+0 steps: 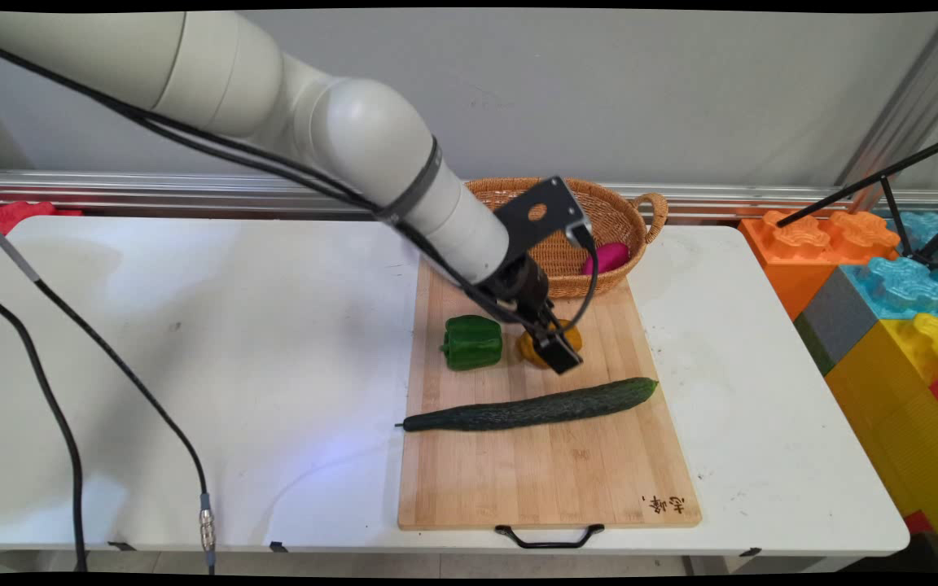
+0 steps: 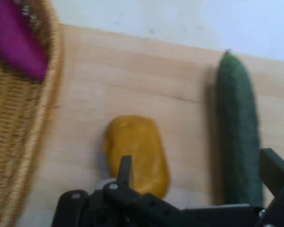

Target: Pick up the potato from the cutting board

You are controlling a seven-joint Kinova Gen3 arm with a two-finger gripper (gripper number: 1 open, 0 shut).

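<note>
My gripper (image 1: 557, 348) (image 2: 199, 163) is open and hangs low over a yellow bell pepper (image 1: 528, 350) (image 2: 137, 151) at the middle of the wooden cutting board (image 1: 550, 480). In the hand view one finger (image 2: 125, 170) lies over the pepper's edge, while the other finger (image 2: 273, 169) stands past the long dark cucumber (image 1: 530, 405) (image 2: 237, 127). A green bell pepper (image 1: 473, 342) sits just left of the yellow one. Behind the board stands a wicker basket (image 1: 628, 213) (image 2: 19, 123) holding a magenta vegetable (image 1: 606, 257) (image 2: 16, 38).
The board has a black handle (image 1: 549, 537) at the table's near edge. Large coloured toy blocks (image 1: 884, 285) and black tripod legs (image 1: 884, 175) stand off the table's right side. Black cables (image 1: 70, 456) hang over the table's left part.
</note>
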